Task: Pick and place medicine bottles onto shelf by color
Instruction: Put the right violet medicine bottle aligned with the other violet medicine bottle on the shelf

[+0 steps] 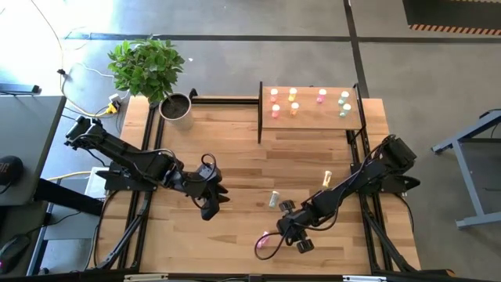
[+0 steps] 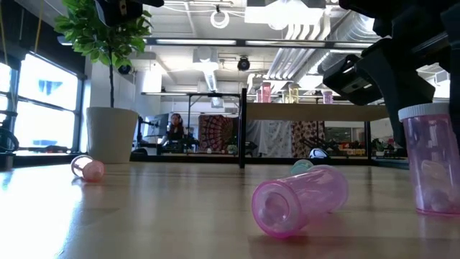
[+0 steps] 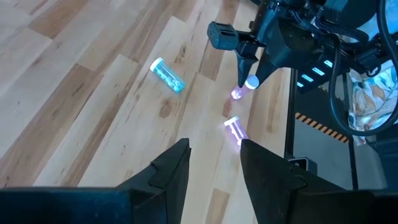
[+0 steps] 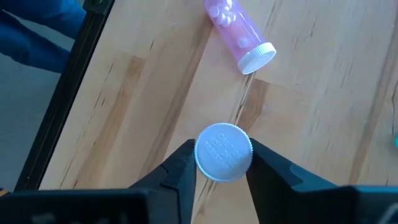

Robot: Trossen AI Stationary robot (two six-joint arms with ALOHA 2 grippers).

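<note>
My right gripper [image 4: 222, 163] clamps 1 upright white-capped translucent pink plastic bottle [image 4: 223, 152]; my left gripper [image 3: 213, 163] hangs parted, empty.

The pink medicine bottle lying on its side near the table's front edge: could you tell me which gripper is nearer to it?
The right gripper, shut on an upright pink bottle, is just beside the lying pink medicine bottle. The left gripper hovers open, farther off toward the table's left.

— Bottles off the shelf [image 1: 313, 121]?
— I count five: two lying pink bottles [image 4: 239, 34], upright pink bottle [image 4: 223, 152], green bottle [image 1: 274, 200], yellow bottle [image 1: 327, 178].
— On it?
— About seven; I cannot fix the exact count.
</note>
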